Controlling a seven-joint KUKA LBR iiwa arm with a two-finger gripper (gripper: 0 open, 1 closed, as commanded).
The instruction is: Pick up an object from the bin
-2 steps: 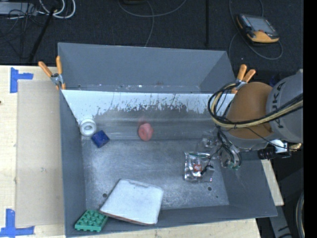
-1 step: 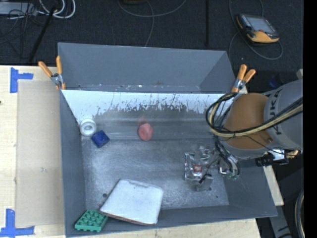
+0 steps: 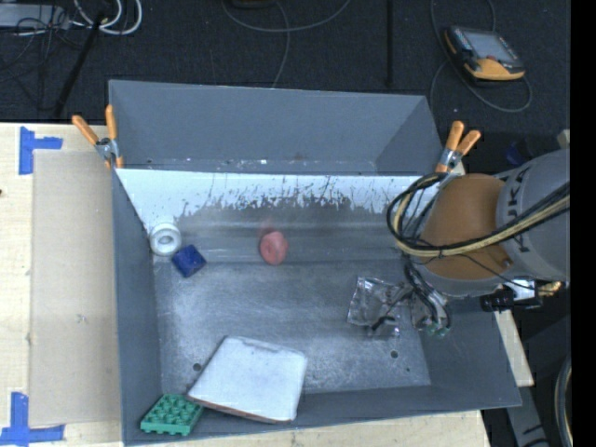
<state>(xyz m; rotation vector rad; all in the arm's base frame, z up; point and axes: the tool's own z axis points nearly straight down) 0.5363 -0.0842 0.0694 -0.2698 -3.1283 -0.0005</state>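
Note:
My gripper (image 3: 377, 305) hangs low over the bin floor in the right half, below the arm's orange-brown cover. No loose thing lies directly under it. The nearest thing is a clear plastic package, just to its left; a small pink ball (image 3: 273, 247) lies farther left, near the back wall. A flat white pad with a tan underside (image 3: 250, 378) lies at the front, left of the gripper.
A small blue block (image 3: 188, 260) and a white roll (image 3: 165, 238) sit in the back left corner. A green studded brick (image 3: 171, 415) rests in the front left corner. Black and yellow cables loop from the arm above the gripper.

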